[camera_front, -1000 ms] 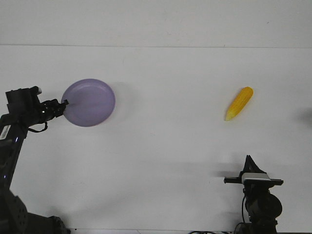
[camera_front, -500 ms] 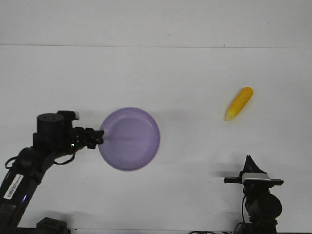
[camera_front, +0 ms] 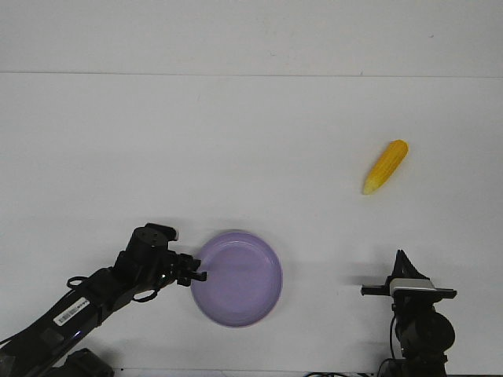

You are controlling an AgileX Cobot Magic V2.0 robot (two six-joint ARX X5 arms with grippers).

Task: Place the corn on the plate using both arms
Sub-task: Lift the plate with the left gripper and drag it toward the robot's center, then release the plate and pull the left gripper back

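We pinch the round lavender plate (camera_front: 238,278) by its rim in our left gripper (camera_front: 196,275) for positioning; yellow-orange corn cob (camera_front: 385,166) well apart.

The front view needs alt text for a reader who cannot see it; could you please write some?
The left gripper holds a purple plate by its rim, near the front of a white table. A yellow corn cob lies alone farther back on the right, and the right gripper waits near the front edge, touching nothing.
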